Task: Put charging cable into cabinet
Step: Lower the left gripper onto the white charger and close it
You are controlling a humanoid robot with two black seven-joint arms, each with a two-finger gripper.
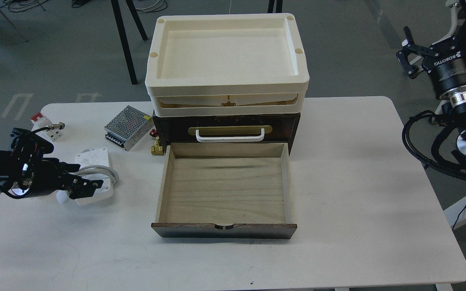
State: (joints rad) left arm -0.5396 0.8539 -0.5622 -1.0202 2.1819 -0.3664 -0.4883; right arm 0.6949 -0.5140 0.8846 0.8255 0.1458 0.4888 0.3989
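The charging cable (95,159), a flat white square brick with a pale grey cord looped on it, lies on the white table (358,169) left of the cabinet. Its small white plug (61,197) shows under my left gripper (80,180). That gripper reaches in from the left, low over the brick's near-left part, with its fingers apart. The cabinet (225,121) is dark brown with a white handle (229,137). Its light-wood drawer (225,190) is pulled out and holds nothing. My right gripper (407,52) is open, high off the table's right.
Cream trays (227,52) are stacked on the cabinet. A perforated metal power-supply box (128,127) lies behind the brick. A small white block with a red top (41,123) is at the far left. A brass fitting (157,147) sits by the cabinet's left corner.
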